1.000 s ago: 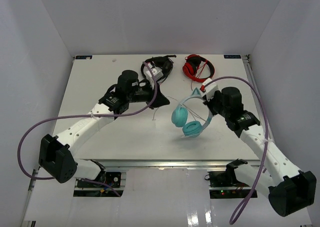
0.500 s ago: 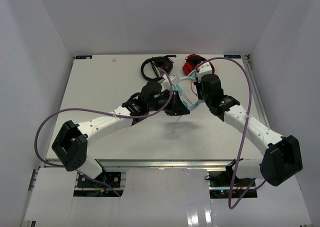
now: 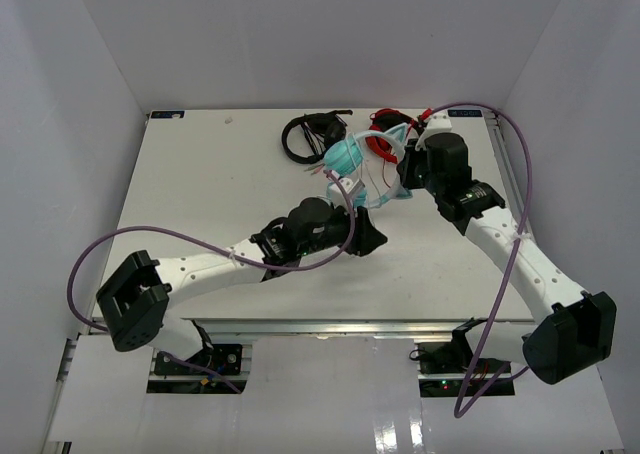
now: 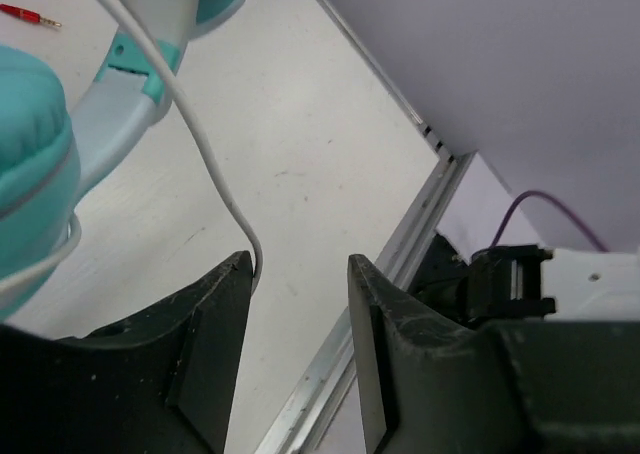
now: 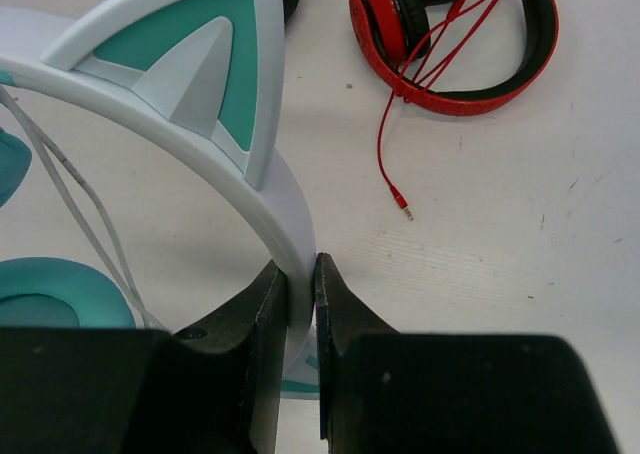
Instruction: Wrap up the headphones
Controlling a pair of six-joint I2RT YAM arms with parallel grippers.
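The teal headphones hang in the air over the back of the table, cat-ear headband uppermost. My right gripper is shut on the pale headband just below a cat ear. A teal cup shows at the lower left of that view. The thin white cable hangs down from the cups. My left gripper is open below the headphones. In the left wrist view the cable runs down to the inner edge of the left finger, and the gap between the jaws is empty.
Red headphones with a red cable and plug lie at the back right, behind the teal ones. Black headphones lie at the back centre. The table's metal front edge is some way from my left gripper.
My right gripper has carried the teal headphones back and higher up. My left arm has drawn back toward the front, below the headphones, trailing the cable.
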